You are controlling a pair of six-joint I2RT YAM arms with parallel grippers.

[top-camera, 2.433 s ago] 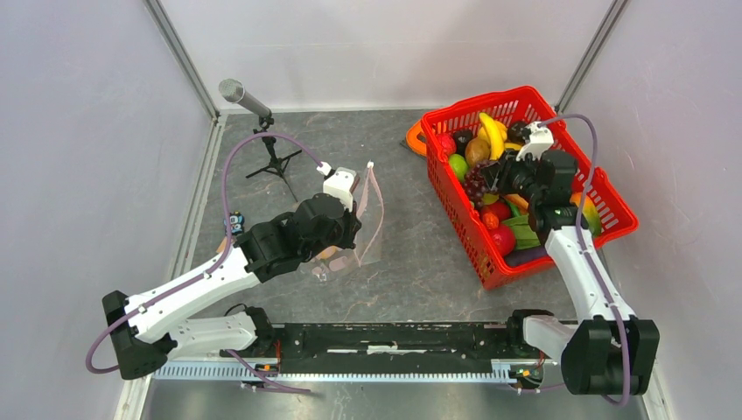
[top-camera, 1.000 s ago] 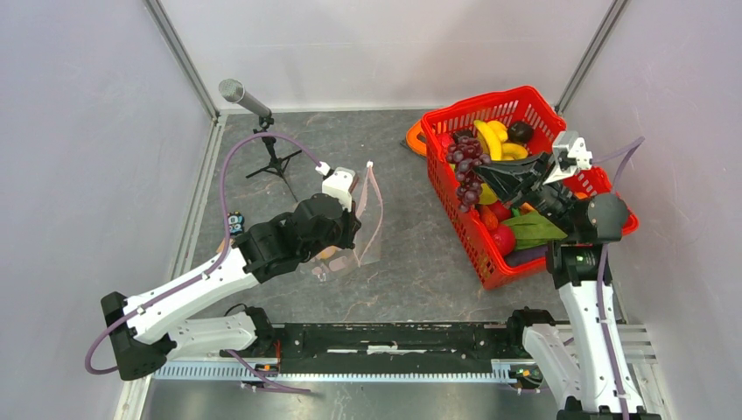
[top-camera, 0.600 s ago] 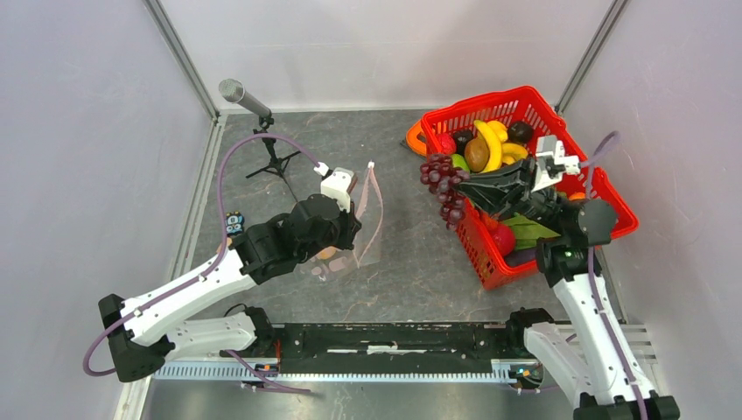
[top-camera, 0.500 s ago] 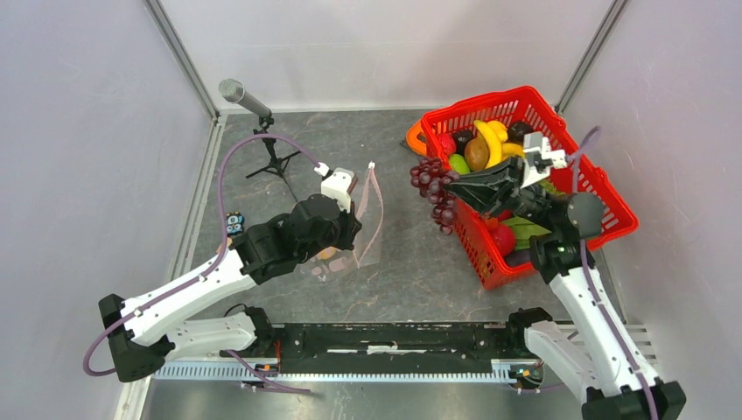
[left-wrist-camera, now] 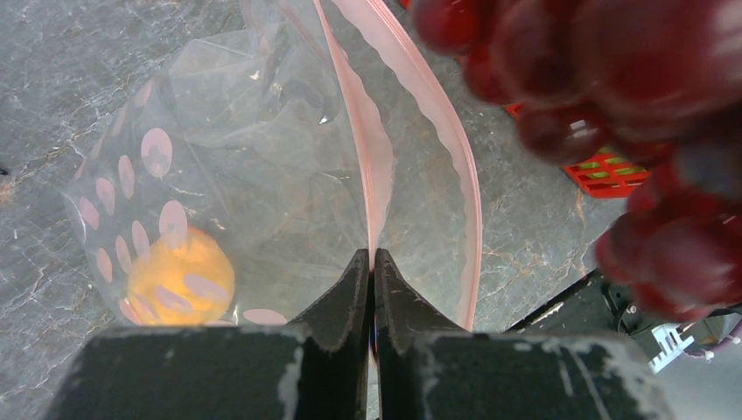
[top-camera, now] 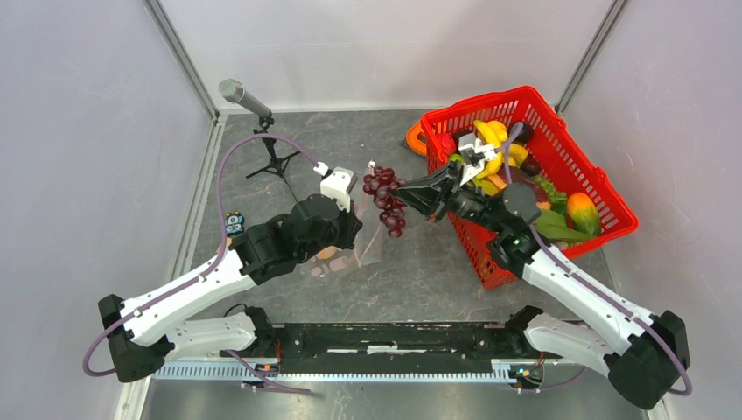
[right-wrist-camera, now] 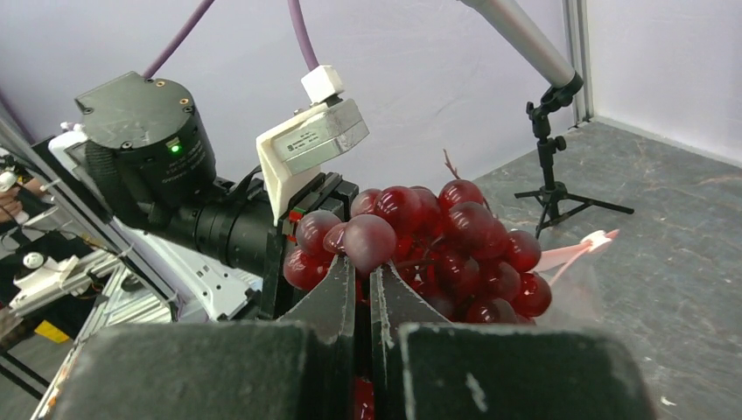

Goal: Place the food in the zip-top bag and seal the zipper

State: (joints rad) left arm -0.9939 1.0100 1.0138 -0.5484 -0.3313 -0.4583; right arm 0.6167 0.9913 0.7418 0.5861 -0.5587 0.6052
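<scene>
Right gripper (top-camera: 406, 193), jaws clamped tight on a cluster of dark purple plastic toy grapes (top-camera: 385, 198), holds the bunch at the open mouth of a clear, dot-printed zip-top bag (left-wrist-camera: 219, 149) on the grey stone-patterned table (top-camera: 420, 271). Left gripper (left-wrist-camera: 371, 262) pinches one lip of the pale-pink zipper strip (left-wrist-camera: 378, 166), holding the bag upright. A round orange toy fruit (left-wrist-camera: 179, 278) lies inside. More toy food (top-camera: 580, 210) sits in the red mesh basket (top-camera: 574, 140).

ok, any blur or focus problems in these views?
Left wrist: the grapes fill the upper right corner, too near the lens and badly out of focus; the bag is sharp. Right wrist: grapes sharp, with only small highlights. Top external: evenly lit, sharp, soft shadows only.
</scene>
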